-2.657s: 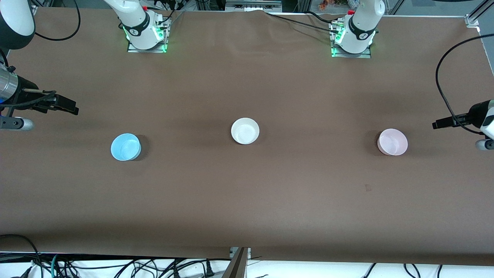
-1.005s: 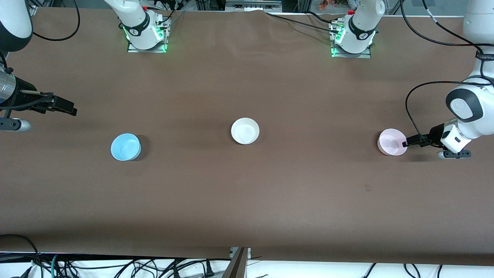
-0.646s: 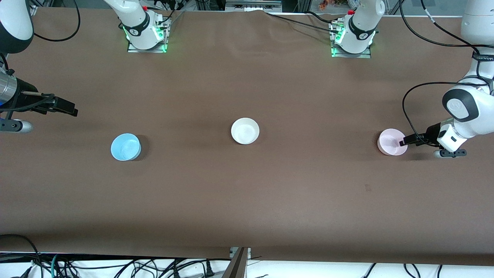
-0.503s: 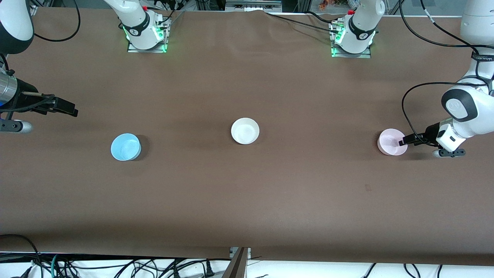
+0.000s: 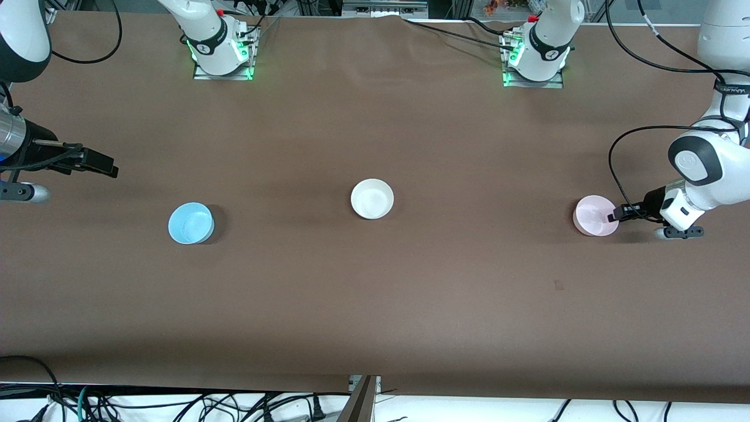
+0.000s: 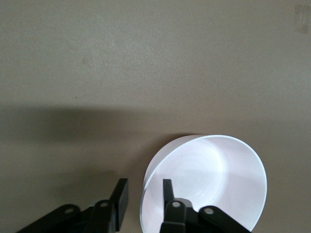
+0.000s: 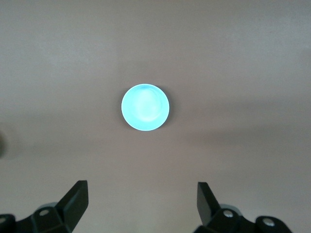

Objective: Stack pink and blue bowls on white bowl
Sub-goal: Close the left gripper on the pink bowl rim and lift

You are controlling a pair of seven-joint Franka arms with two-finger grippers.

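Brown paper covers the worktop (image 5: 375, 305), and three bowls sit on it in a loose row, well apart from one another. The white bowl (image 5: 372, 198) is in the middle, upright and empty. The blue bowl (image 5: 190, 223) stands toward the right arm's end, a little nearer the front camera than the white one; the pink bowl (image 5: 596, 215) stands toward the left arm's end, also a little nearer. None is stacked on another.

The left gripper (image 5: 613, 216) is down at the pink bowl, at the side of it facing the left arm's end of the worktop. In the left wrist view its two dark fingers (image 6: 167, 193) straddle the bowl's wall, one inside the bowl and one (image 6: 121, 196) outside, with the rim (image 6: 146, 187) running between them. The gap between them is narrow, but a strip of space shows between the outer finger and the wall, so I cannot tell whether they are pinching it. The bowl rests flat on the worktop.

The right gripper (image 5: 108, 169) waits in the air over bare worktop at the right arm's end, pointing almost straight down. In the right wrist view its fingers (image 7: 75, 199) are spread wide with nothing between them, and the blue bowl (image 7: 145, 107) shows on the worktop ahead, clear of them.
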